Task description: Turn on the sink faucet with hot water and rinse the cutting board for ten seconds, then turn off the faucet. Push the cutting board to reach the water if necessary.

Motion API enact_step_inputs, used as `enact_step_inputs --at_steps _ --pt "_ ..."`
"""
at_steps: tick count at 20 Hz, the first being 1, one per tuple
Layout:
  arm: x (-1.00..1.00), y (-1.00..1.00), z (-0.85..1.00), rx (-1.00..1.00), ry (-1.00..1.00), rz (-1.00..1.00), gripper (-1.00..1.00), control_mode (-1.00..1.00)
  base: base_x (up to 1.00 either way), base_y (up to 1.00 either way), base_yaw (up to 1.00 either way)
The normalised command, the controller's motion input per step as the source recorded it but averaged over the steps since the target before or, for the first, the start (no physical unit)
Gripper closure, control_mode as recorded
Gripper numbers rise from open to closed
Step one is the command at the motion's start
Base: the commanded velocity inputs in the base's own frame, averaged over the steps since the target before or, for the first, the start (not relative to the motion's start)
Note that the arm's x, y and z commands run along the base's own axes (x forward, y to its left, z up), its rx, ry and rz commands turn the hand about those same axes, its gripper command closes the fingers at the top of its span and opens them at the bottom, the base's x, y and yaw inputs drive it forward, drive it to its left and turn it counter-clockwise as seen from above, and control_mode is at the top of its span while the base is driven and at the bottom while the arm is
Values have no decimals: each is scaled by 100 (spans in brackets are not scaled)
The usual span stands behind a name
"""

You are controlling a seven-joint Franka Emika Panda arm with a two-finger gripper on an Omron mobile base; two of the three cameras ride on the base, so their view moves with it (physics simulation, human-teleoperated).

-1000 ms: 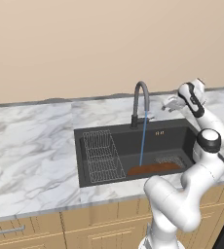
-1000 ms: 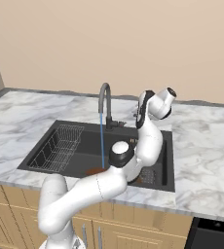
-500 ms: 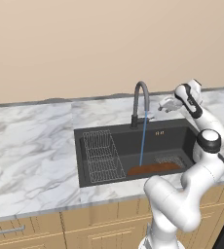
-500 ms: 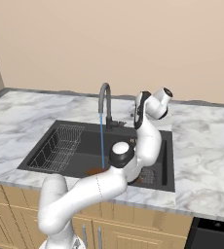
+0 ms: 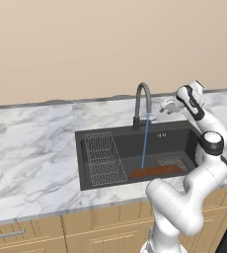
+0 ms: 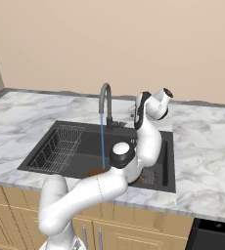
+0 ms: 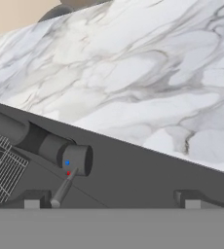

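Reddish-brown cutting board (image 5: 155, 171) under water (image 5: 144, 141)

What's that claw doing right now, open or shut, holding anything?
Claw: open and empty, hanging beside the sink faucet, touching nothing.
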Motion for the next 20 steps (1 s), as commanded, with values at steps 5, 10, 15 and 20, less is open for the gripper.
enact_step_inputs --at_steps 5,10,15,20 --pt "0 0 0 0 0 0 -100 -100 0 0 0" --pt "0 0 0 0 0 0 -100 -100 0 0 0" --pt "0 0 0 0 0 0 -100 -100 0 0 0" --pt "0 0 0 0 0 0 -100 -100 0 0 0"
